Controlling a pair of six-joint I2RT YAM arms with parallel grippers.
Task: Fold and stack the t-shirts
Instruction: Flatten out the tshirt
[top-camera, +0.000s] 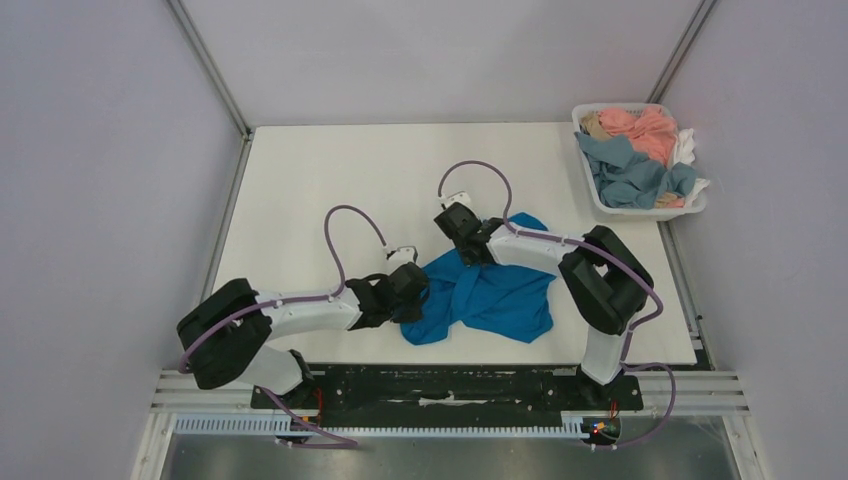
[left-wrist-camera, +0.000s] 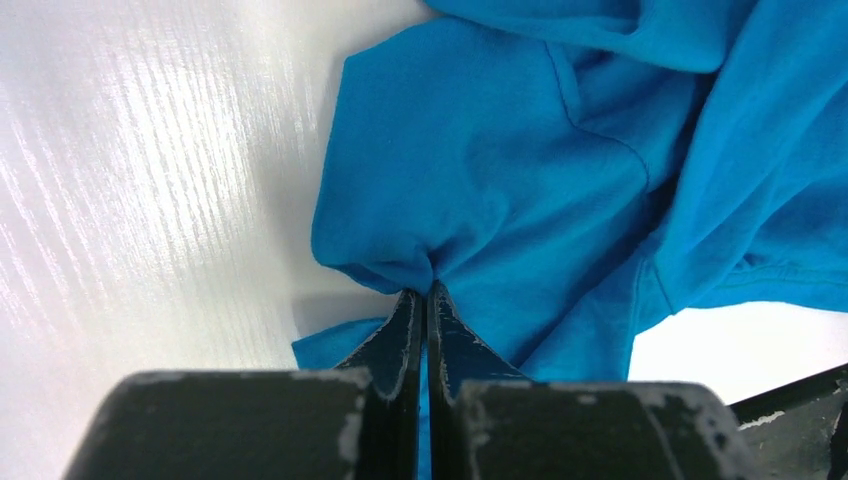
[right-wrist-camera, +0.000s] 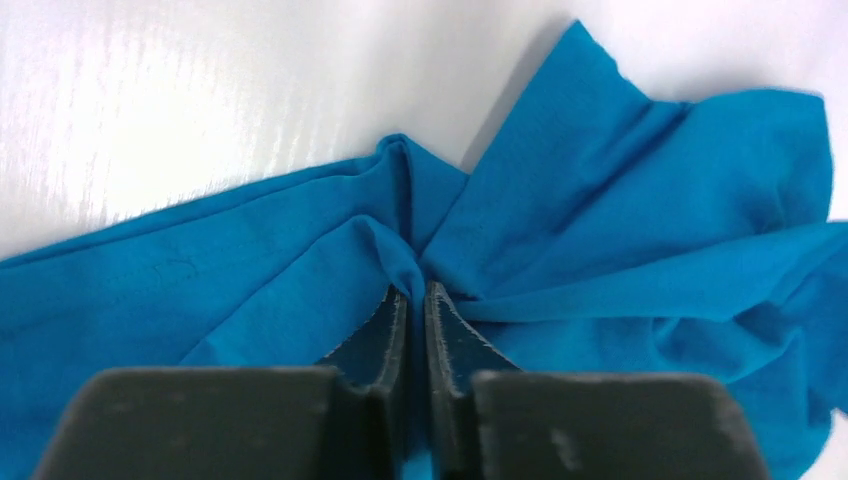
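Note:
A blue t-shirt (top-camera: 490, 295) lies crumpled on the white table near the front middle. My left gripper (top-camera: 412, 283) is shut on a pinch of its left edge; the left wrist view shows the cloth (left-wrist-camera: 500, 170) bunched at the gripper (left-wrist-camera: 427, 290). My right gripper (top-camera: 472, 243) is shut on a fold at the shirt's far edge; the right wrist view shows the fabric (right-wrist-camera: 620, 230) gathered at the gripper (right-wrist-camera: 415, 290). More shirts lie in a white basket (top-camera: 690, 208) at the far right.
The basket holds crumpled shirts: a pink one (top-camera: 645, 130), a grey-blue one (top-camera: 630, 170) and some white cloth (top-camera: 686, 148). The white table (top-camera: 330, 180) extends to the left and back. Grey walls stand on both sides. A black rail (top-camera: 450, 385) runs along the front edge.

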